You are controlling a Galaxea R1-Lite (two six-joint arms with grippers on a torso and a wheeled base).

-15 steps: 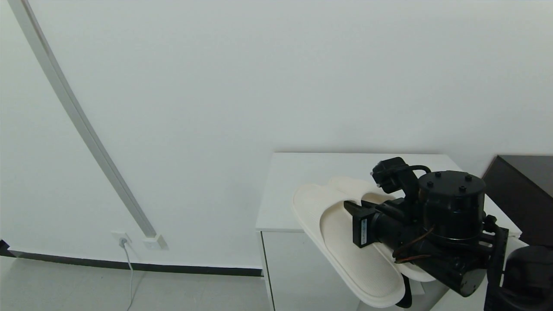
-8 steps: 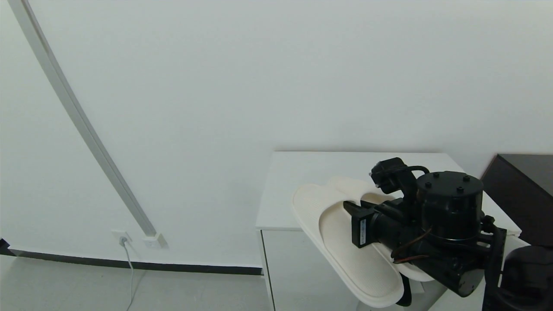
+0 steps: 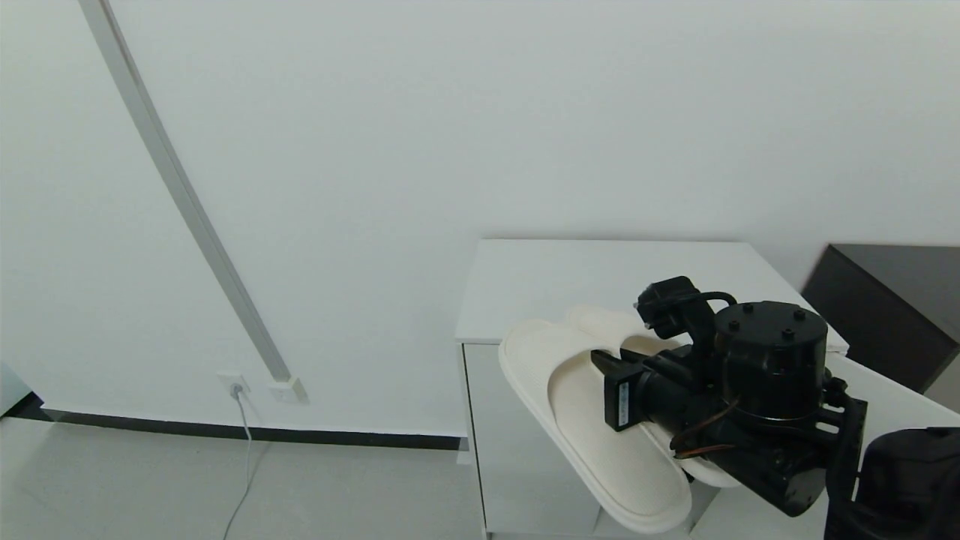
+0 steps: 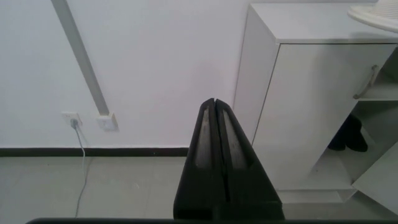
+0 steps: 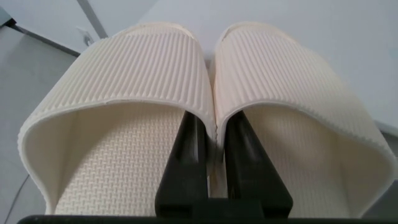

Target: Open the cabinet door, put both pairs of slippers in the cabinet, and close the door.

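Observation:
A pair of cream slippers [image 3: 592,427] hangs in front of the white cabinet [image 3: 600,277], toes pointing at it and tilted down to the left. My right gripper [image 3: 607,364] reaches into them from behind. In the right wrist view one finger sits in each slipper [image 5: 143,81], and the right gripper [image 5: 214,149] is shut on the two inner walls pressed together. My left gripper [image 4: 214,104] is shut and empty, low and to the left of the cabinet [image 4: 311,93]. The cabinet's right side stands open, with a dark thing [image 4: 350,134] on a lower shelf.
A closed door panel with a handle [image 4: 368,81] faces me. A dark piece of furniture [image 3: 885,300] stands right of the cabinet. A grey strip [image 3: 180,195] runs down the wall to a socket with a cable [image 3: 238,390]. Bare floor [image 3: 225,487] lies to the left.
The whole head view has shifted, so the camera moved: the cabinet and wall strip sit differently in the picture. The right gripper keeps the same hold on the slippers.

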